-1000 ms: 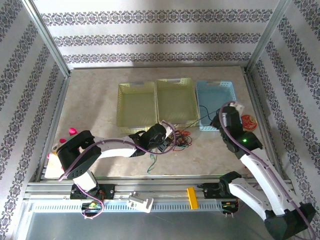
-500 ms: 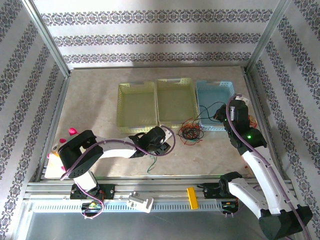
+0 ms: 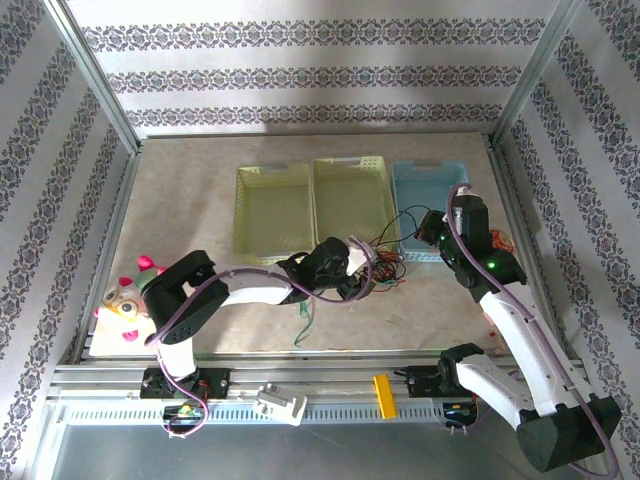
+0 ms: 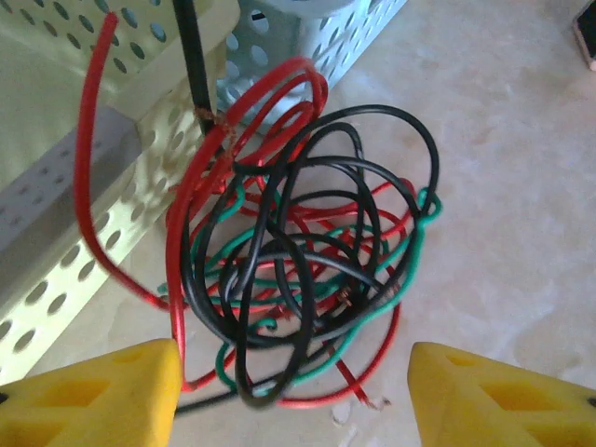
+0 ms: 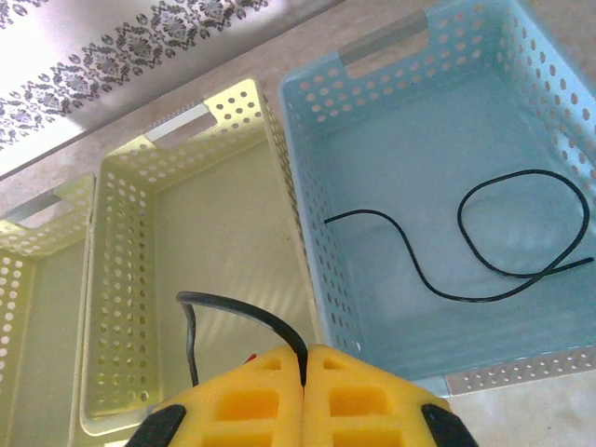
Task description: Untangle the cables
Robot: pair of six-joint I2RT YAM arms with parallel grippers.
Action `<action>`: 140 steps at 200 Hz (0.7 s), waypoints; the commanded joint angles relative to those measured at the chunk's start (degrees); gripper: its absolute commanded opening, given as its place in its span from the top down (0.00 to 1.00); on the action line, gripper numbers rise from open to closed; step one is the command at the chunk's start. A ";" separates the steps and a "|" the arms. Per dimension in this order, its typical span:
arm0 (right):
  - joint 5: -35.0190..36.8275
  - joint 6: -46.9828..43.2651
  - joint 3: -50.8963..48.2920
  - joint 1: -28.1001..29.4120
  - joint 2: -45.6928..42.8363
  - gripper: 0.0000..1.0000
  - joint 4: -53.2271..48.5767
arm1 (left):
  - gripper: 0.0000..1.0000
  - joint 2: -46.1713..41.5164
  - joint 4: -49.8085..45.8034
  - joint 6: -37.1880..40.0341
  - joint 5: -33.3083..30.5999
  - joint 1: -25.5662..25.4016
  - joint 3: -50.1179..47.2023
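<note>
The right gripper (image 5: 304, 361) is pinching the black cable (image 5: 233, 312) between closed fingers by the blue basket (image 5: 307, 158), where a black strand (image 5: 521, 223) is lying. The left gripper (image 4: 293, 382) is hanging wide open and holding nothing. It is flanking the tangle (image 4: 307, 270) of red cable (image 4: 200, 177), green cable (image 4: 410, 251) and black loops, which is sitting just beside a yellow basket (image 4: 84, 251) over the table (image 4: 521, 186).

A row of 3 baskets (image 3: 350, 160) walls off the far side of the tangle (image 4: 298, 270). Bare table (image 3: 185, 200) lies open left of them and along the near edge. A black cable (image 5: 233, 310) stretches from the tangle to the right gripper (image 5: 304, 372) pinching it.
</note>
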 commanded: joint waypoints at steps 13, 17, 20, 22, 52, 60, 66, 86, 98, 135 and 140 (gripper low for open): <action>-1.09 0.94 1.20 -0.68 -0.68 1.00 0.32 | 0.66 3.91 3.80 0.11 -0.64 -0.35 3.32; -1.00 0.84 1.32 -0.74 -0.79 1.00 0.22 | 0.72 3.99 3.89 0.06 -0.68 -0.31 3.28; -0.82 0.84 1.45 -0.83 -0.88 1.00 0.13 | 0.77 4.02 3.91 -0.01 -0.77 -0.30 3.17; -0.74 0.87 1.54 -0.87 -0.94 1.00 0.02 | 0.80 4.02 3.91 -0.10 -0.87 -0.34 3.15; 2.58 1.05 2.48 -1.92 -2.33 1.00 -1.68 | 1.00 2.06 4.74 -1.51 -2.08 -0.27 0.26; 3.88 1.17 2.73 -2.39 -2.85 1.00 -2.05 | 1.00 1.05 4.53 -1.63 -2.40 -0.27 -0.86; 4.96 1.22 2.84 -2.73 -3.28 1.00 -2.40 | 1.00 0.10 4.12 -1.76 -2.52 -0.27 -1.81; 7.79 0.88 3.64 -4.70 -4.69 1.00 -2.78 | 1.00 -3.35 3.03 -1.97 -3.12 -0.27 -5.68; 8.60 0.67 4.33 -6.54 -5.25 1.00 -2.69 | 1.00 -5.70 1.85 -2.30 -4.11 -0.27 -8.10; 7.89 0.35 6.99 -12.62 -5.65 1.00 -0.43 | 1.00 -11.79 -1.42 -2.33 -10.39 -0.20 -14.41; 7.64 0.53 7.18 -13.24 -5.60 1.00 0.07 | 1.00 -12.28 -1.60 -2.32 -11.15 -0.10 -15.08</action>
